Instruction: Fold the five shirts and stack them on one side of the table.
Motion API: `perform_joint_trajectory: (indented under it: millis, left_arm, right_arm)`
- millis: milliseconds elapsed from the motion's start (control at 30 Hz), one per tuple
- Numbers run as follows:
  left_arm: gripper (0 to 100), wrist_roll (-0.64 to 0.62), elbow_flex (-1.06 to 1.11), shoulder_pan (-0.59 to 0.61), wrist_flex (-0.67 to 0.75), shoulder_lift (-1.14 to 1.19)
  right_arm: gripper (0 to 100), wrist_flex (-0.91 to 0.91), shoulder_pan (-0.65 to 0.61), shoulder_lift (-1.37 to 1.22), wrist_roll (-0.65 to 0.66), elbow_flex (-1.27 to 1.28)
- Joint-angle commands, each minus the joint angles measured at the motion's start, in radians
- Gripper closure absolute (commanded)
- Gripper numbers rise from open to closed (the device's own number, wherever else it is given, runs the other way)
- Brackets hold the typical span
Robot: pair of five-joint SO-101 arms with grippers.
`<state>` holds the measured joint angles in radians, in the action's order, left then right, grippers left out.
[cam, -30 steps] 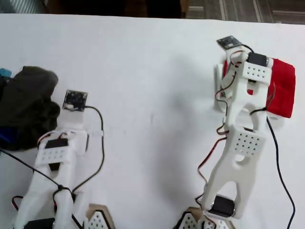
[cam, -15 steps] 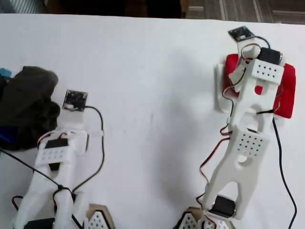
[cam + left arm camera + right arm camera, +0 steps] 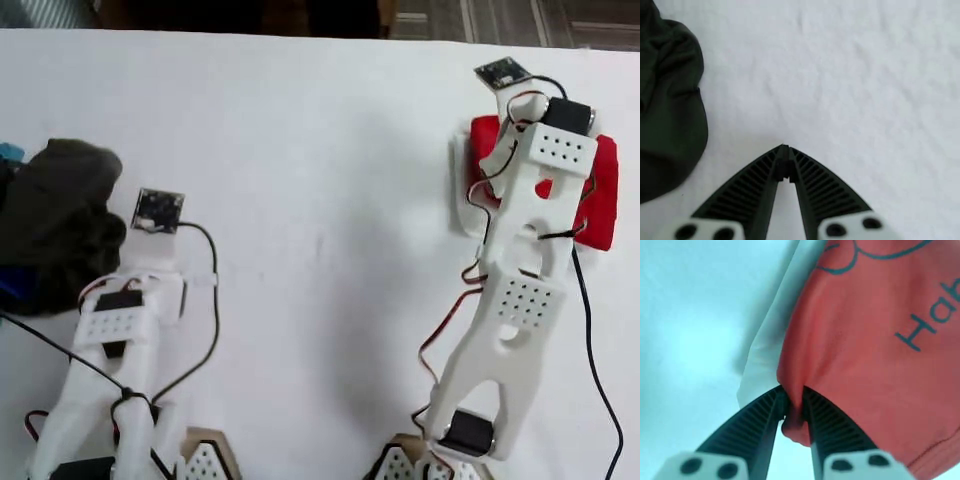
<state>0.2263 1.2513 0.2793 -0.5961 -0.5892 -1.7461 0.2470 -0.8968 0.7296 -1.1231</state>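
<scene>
I see the right gripper (image 3: pixel 792 396) clamped on a fold at the edge of the red shirt (image 3: pixel 600 205), which lies on a white shirt (image 3: pixel 461 205) that pokes out from under it. The left gripper (image 3: pixel 784 152) is well apart from the red shirt, across the table (image 3: pixel 320 130), fingers pressed together on nothing. The dark crumpled heap (image 3: pixel 60 210) is farther still from the red shirt, just beside that gripper.
</scene>
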Motion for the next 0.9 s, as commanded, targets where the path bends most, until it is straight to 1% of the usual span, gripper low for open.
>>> perform_joint_trajectory:
  millis: [0,100,233,367,733,800,867]
  left_arm:
    - [97,-0.005,-0.010,-0.014,0.015,-0.023]
    - [97,-0.005,-0.010,-0.014,0.017,-0.023]
    - [97,-0.005,-0.010,-0.015,0.017,-0.023]
    - [97,-0.005,-0.010,-0.015,0.028,-0.023]
    - [97,-0.005,-0.010,-0.015,0.029,-0.023]
    - [97,-0.005,-0.010,-0.015,0.029,-0.023]
    - [97,-0.005,-0.010,-0.015,0.029,-0.023]
  right_arm:
    - [97.8,-0.021,0.016,0.018,0.026,0.031]
    - [97.8,-0.021,0.019,0.044,0.054,0.083]
    - [97.8,-0.021,0.015,0.114,0.058,0.149]
    - [97.8,-0.021,0.021,0.162,0.104,0.199]
    - [97.1,-0.018,0.024,0.176,0.104,0.224]
    - [93.6,-0.018,0.016,0.176,0.104,0.213]
    - [87.2,-0.018,0.015,0.176,0.072,0.186]
